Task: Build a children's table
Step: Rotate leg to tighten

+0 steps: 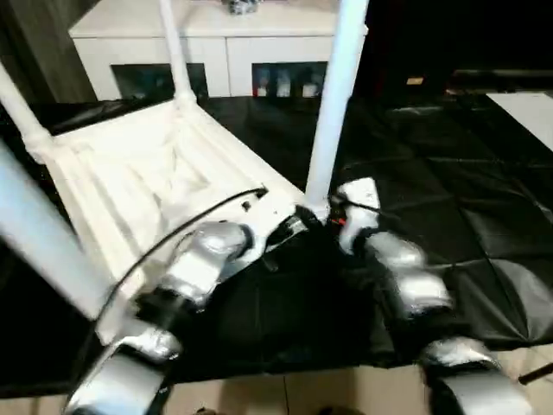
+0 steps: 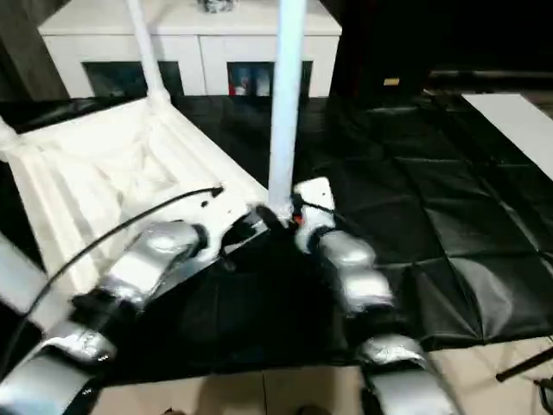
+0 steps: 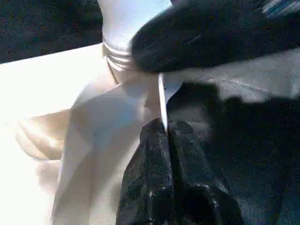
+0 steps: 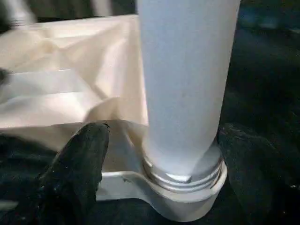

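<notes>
Seating the leg [image 4: 185, 84] squarely in its corner socket [image 4: 187, 187], lower centre: right gripper [image 4: 161, 154] spread around it, left gripper [image 3: 166, 140] clenched on the tabletop [image 1: 130, 181] rim.

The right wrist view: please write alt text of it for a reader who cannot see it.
A white leg stands upright in the corner socket of the upturned tabletop. The right gripper is open around the leg's base, one black finger on each side, over a black mat.

Legs [image 1: 335, 104] upright in tabletop [image 1: 130, 186] sockets
</notes>
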`<state>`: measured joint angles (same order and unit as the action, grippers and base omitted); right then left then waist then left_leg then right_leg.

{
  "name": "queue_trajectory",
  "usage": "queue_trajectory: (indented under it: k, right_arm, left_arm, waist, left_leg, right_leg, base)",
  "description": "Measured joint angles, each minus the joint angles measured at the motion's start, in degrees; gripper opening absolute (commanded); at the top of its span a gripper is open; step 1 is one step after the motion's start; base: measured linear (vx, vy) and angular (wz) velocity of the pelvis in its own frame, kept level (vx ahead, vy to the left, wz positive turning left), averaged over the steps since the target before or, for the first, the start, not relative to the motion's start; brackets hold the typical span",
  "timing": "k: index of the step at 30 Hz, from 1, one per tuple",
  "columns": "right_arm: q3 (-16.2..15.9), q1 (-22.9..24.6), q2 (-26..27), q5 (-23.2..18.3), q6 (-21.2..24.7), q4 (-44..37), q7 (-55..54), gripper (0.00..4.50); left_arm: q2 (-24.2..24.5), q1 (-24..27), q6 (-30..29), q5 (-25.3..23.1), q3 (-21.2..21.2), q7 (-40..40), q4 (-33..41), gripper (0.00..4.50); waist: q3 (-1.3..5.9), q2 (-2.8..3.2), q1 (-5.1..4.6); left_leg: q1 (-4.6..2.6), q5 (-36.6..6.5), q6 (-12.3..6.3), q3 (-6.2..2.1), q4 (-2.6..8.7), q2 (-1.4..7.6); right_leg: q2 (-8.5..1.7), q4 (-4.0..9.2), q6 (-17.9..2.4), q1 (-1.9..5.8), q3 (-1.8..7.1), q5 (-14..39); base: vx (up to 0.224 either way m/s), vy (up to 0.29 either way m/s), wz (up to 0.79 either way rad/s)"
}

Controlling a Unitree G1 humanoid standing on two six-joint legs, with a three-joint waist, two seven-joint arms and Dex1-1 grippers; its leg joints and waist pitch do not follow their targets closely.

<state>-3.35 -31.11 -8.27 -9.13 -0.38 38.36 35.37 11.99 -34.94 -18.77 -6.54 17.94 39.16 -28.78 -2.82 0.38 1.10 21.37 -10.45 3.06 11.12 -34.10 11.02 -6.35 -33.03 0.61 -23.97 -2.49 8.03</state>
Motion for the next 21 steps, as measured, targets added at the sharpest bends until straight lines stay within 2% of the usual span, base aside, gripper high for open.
queue_trajectory:
  k: [3, 9, 11, 13, 15, 21]
  right_arm:
    - [-3.1, 2.9, -6.3, -0.6, 0.6, -5.0, 10.9, 3.87]
    - [-4.5, 3.9, -10.1, -1.9, 2.7, -8.4, 20.1, 3.87]
    - [-4.6, 3.9, -11.5, -2.3, 3.5, -9.4, 22.8, 3.87]
    - [-5.7, 3.9, -11.9, -2.4, 3.9, -9.9, 24.8, 3.87]
    - [-6.3, 3.9, -11.9, -2.4, 4.0, -10.2, 25.4, 3.87]
    - [-6.7, 3.9, -12.8, -2.2, 5.0, -10.1, 27.7, 3.87]
  left_arm:
    - [3.8, 2.5, 0.1, 1.6, 0.5, 6.0, 4.5, 0.00]
    - [10.0, 5.9, -0.8, 4.8, 1.8, 16.6, 11.7, 0.00]
    - [12.3, 7.3, -2.5, 6.4, 2.9, 20.9, 15.4, 0.00]
    - [12.5, 7.6, -3.5, 6.8, 3.6, 22.6, 16.7, 0.00]
    - [12.4, 7.6, -3.6, 6.9, 4.4, 23.3, 17.5, 0.00]
    - [12.3, 7.5, -3.9, 6.9, 4.6, 23.9, 17.5, 0.00]
  waist:
    - [0.01, -0.01, 0.31]
    - [0.00, -0.01, 0.87]
    - [0.00, -0.01, 1.50]
    - [-0.01, 0.00, 2.20]
    - [-0.02, 0.00, 2.48]
    - [-0.03, -0.03, 2.39]
  left_leg:
    - [-0.07, 0.0, 0.00, 0.01, 0.28, 0.07]
    - [-0.05, 0.0, 0.01, 0.06, 0.44, 0.09]
    - [-0.01, 0.0, 0.02, 0.17, 0.44, 0.08]
    - [0.03, 0.0, 0.02, 0.41, 0.41, 0.06]
    - [0.06, 0.0, 0.01, 0.48, 0.36, -0.02]
    - [0.10, 0.0, 0.01, 0.43, 0.28, 0.00]
  right_leg:
    - [0.07, -0.01, 0.0, -0.02, -0.04, 0.0]
    - [0.10, 0.01, 0.2, -0.10, -0.02, 0.1]
    - [0.04, 0.02, 0.2, -0.03, 0.04, 0.3]
    - [-0.02, 0.02, 0.1, 0.01, 0.23, 0.3]
    - [-0.12, 0.04, 0.1, 0.09, 0.32, 0.4]
    - [-0.11, -0.04, 0.1, 0.12, 0.31, 0.4]
  base:
    - [0.000, 0.000, 0.00]
    - [0.000, 0.000, 0.00]
    - [0.000, 0.000, 0.00]
    - [0.000, 0.000, 0.00]
    - [0.000, 0.000, 0.00]
    - [0.000, 0.000, 0.00]
